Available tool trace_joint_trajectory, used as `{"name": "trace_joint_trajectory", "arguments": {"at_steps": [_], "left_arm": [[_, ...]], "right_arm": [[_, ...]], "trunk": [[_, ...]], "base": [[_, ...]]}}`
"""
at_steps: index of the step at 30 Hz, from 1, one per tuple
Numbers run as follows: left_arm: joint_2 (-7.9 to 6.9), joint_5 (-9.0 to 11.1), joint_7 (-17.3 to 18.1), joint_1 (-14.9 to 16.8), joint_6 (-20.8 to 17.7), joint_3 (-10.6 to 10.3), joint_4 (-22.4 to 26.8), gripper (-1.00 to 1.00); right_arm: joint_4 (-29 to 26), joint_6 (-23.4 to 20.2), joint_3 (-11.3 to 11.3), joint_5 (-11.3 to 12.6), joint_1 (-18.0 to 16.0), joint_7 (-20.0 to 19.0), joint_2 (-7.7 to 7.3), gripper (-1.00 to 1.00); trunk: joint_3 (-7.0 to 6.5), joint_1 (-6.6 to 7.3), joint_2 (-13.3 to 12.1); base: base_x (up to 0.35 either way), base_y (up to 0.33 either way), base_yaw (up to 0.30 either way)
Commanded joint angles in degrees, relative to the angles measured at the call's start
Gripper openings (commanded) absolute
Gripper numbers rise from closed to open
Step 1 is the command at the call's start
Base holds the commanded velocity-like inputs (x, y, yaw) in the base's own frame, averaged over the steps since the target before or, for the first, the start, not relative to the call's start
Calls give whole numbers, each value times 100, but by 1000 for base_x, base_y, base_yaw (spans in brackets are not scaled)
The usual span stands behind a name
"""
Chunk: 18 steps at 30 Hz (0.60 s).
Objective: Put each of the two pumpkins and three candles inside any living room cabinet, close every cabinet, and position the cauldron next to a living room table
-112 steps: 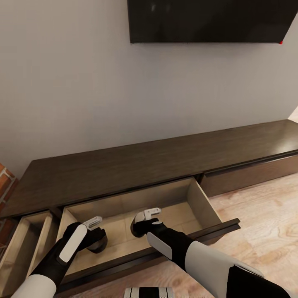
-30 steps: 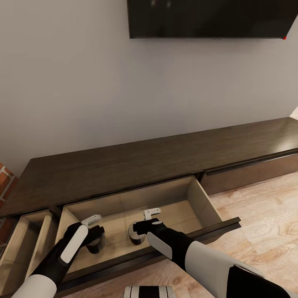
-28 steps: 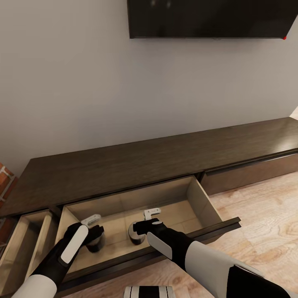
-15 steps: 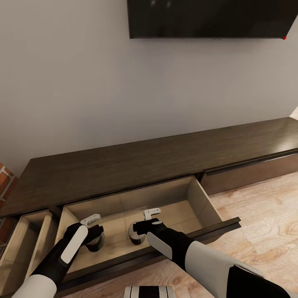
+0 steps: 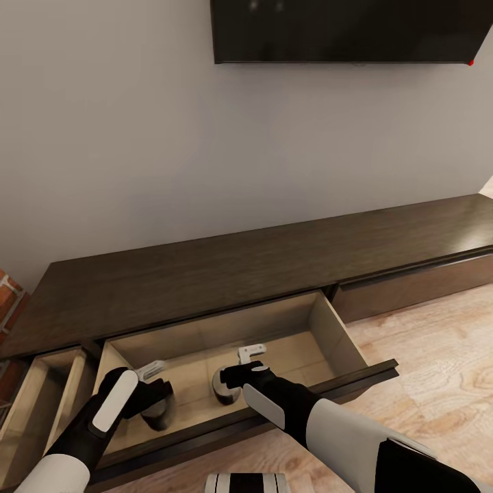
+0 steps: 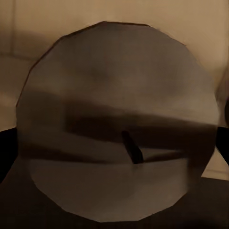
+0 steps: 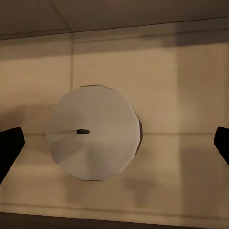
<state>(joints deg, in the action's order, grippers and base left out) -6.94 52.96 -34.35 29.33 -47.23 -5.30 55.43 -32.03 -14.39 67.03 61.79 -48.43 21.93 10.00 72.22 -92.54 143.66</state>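
Two pale beige-grey squat candles in the open drawer of the long dark brown wood cabinet (image 5: pixel 205 287).
Left gripper (image 5: pixel 152 383) grasps the left candle (image 6: pixel 117 124); right gripper (image 5: pixel 246 363), fingers spread, is above the right candle (image 7: pixel 93 138).

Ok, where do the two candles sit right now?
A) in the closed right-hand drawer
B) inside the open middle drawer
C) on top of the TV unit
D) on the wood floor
B: in the head view both candles, one under the left gripper and one by the right gripper, stand on the pale floor of the pulled-out drawer.
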Motion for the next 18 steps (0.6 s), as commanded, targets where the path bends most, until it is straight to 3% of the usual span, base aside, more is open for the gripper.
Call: {"name": "trace_joint_trajectory", "arguments": {"at_steps": [1, 7, 9, 11, 13, 14, 16, 18], "left_arm": [[-8, 56, -53, 2, -18, -14, 9, 100], [-6, 40, -62, 2, 35, -7, 30, 100], [5, -8, -54, 2, 263, -24, 35, 100], [13, -110, -53, 2, 762, -92, 36, 100], [21, -386, -61, 2, 1339, -250, 22, 100], [26, -672, -73, -1, 1704, -402, 4, 100], [42, -1002, -84, -8, 2041, -549, -9, 100], [46, -1093, -80, -12, 2140, -592, -12, 100]], "right_arm": [[-5, -11, 30, 25, -8, 40, 0, 100], [-5, -9, 30, 24, -8, 40, 0, 100], [-7, -9, 30, 26, -8, 40, 0, 100], [-6, -10, 30, 24, -8, 40, 0, 100], [-6, -11, 30, 26, -8, 40, 0, 100], [-5, -11, 30, 24, -8, 40, 0, 100], [-6, -10, 30, 26, -8, 40, 0, 100], [-7, -8, 30, 26, -8, 40, 0, 100]], "trunk": [[5, 1, 2], [5, 1, 2], [5, 1, 2], [5, 1, 2], [5, 1, 2], [5, 1, 2], [5, 1, 2], [5, 1, 2]], "base": [[0, 0, 0], [0, 0, 0], [0, 0, 0], [0, 0, 0], [0, 0, 0], [0, 0, 0], [0, 0, 0], [0, 0, 0]]}}
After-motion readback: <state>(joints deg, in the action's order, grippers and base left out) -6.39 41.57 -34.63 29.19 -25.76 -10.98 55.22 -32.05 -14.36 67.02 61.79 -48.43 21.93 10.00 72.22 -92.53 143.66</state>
